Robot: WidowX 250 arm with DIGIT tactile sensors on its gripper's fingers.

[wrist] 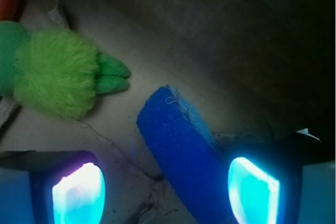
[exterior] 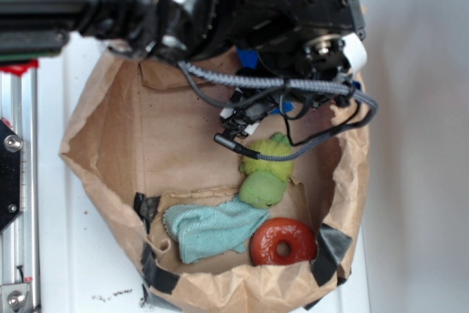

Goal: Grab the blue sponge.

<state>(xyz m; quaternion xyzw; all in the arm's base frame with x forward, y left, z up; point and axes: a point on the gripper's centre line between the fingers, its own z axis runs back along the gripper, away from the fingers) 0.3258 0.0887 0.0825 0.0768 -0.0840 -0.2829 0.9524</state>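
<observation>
Claw (wrist: 165, 187) open | blue sponge (wrist: 178, 150) between fingers, long axis diagonal

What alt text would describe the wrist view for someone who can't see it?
A blue sponge lies on brown paper between the open end effector's two glowing fingertips, nearer the right one. A fuzzy green toy sits at upper left.

The blue sponge (wrist: 178, 153) is bright royal blue, with a paler, fuzzy edge along its top. The plush toy (wrist: 55, 72) is lime green with a darker green body, the ring (exterior: 283, 241) is red-orange, and the terry cloth (exterior: 211, 228) is pale teal. The paper liner (exterior: 124, 137) is plain brown with black tape patches (exterior: 330, 248), and the hand's (wrist: 166, 187) fingers (wrist: 79, 195) glow cyan.
</observation>
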